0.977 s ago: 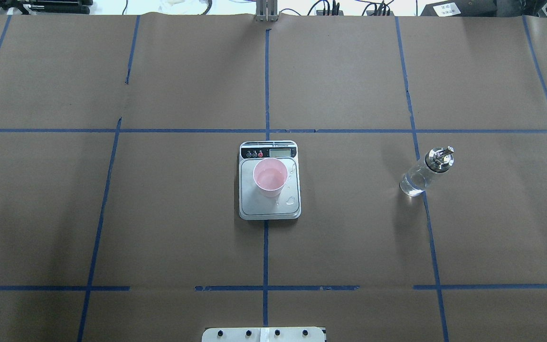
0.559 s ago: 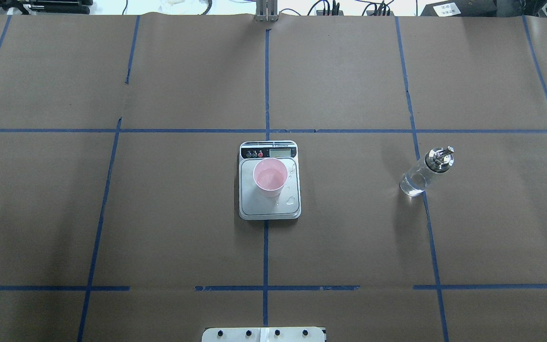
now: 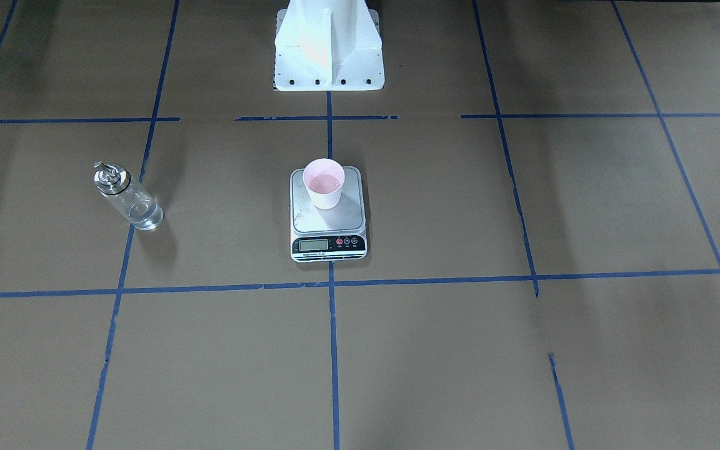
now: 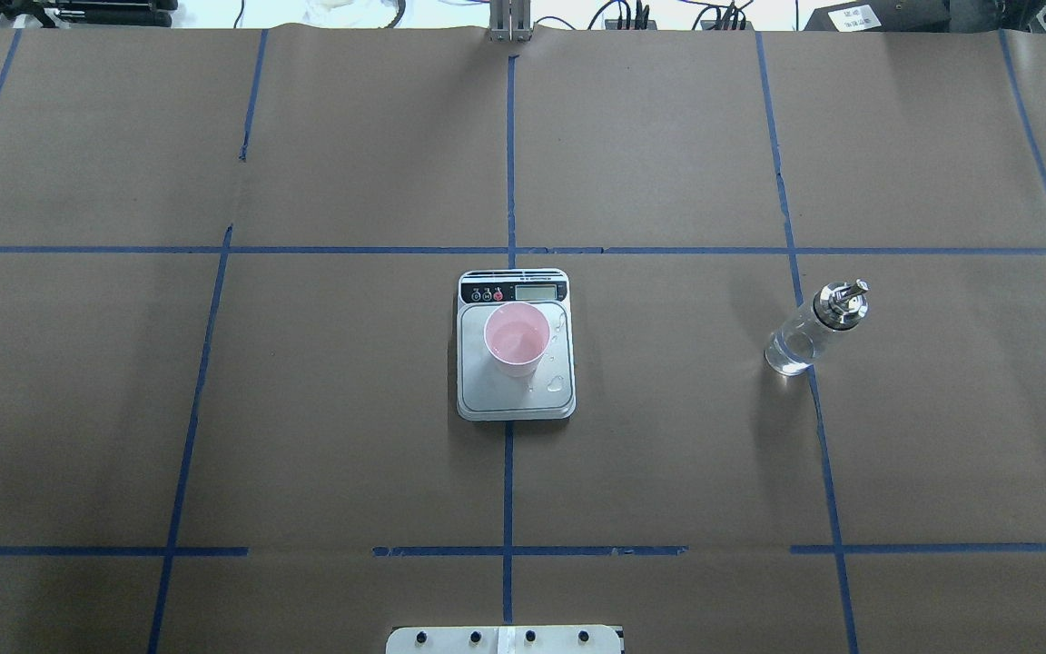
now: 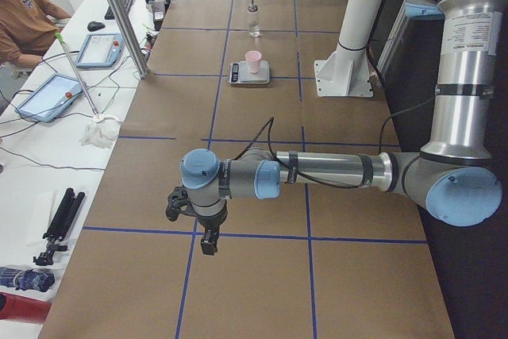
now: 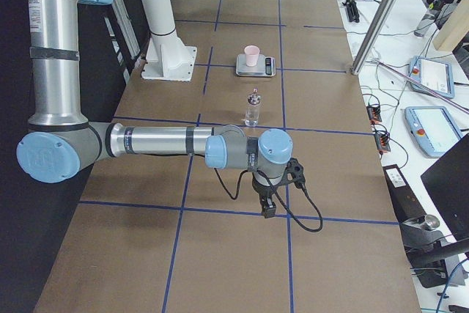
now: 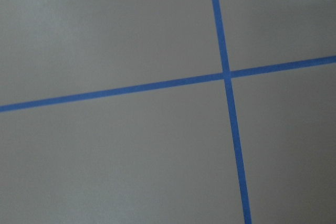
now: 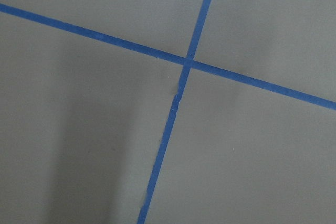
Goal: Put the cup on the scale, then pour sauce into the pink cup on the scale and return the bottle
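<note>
Nothing is shifting since the earlier overhead frames; cup, scale and bottle are sitting where they were. Left hand (image 5: 208, 240) is pointing down over the bench (image 4: 305, 409), well apart from everything. Right hand (image 6: 269, 208) is doing likewise at the other end. Can't tell how far either is spread. Bottle (image 4: 804, 336) is standing upright between right hand and scale (image 4: 516, 400), clear sauce (image 4: 786, 356) low inside. Pink cup (image 4: 517, 339) is standing upright on the scale's wet platform.

Even, diffuse light from above covers the brown tabletop (image 4: 668, 454), leaving soft, faint shadows beside the bottle (image 3: 132, 205) and the scale (image 4: 505, 400). The bottle's metal top glints. Both wrist views look dim, greyish and slightly soft.
</note>
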You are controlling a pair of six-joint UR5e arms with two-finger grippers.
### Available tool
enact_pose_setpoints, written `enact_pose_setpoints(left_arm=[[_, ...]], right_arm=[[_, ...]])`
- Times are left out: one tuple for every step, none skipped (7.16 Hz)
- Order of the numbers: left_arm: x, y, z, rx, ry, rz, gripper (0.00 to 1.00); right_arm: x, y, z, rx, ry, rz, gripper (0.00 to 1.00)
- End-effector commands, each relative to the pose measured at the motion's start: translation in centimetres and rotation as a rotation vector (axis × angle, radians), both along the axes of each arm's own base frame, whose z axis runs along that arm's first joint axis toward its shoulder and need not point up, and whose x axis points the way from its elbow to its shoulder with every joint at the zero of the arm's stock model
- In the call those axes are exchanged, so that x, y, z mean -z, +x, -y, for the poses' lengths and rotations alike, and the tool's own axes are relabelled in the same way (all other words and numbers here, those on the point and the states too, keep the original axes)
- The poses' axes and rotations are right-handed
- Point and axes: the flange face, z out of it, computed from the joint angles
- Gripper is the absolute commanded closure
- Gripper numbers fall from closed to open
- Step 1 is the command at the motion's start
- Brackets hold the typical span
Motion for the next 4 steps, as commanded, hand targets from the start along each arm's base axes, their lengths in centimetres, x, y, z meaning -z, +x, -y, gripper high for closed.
enact_pose_setpoints(left_arm=[[-0.53,0.08,-0.49,-0.002,-0.049,-0.003,0.00],[-0.85,0.03,-0.53,-0.003,-0.053,0.003,0.00],[-0.71,0.03,-0.44,-0.003,-0.050,0.003,0.00],[-0.69,0.10,-0.42,-0.005,-0.048,0.003,0.00]], right_arm=[[0.20,0.00,0.10,0.002,0.006,0.000,0.00],[0.36,0.00,0.05,0.002,0.010,0.000,0.00],[0.58,0.00,0.07,0.002,0.014,0.000,0.00],[0.58,0.00,0.07,0.003,0.015,0.000,0.00]])
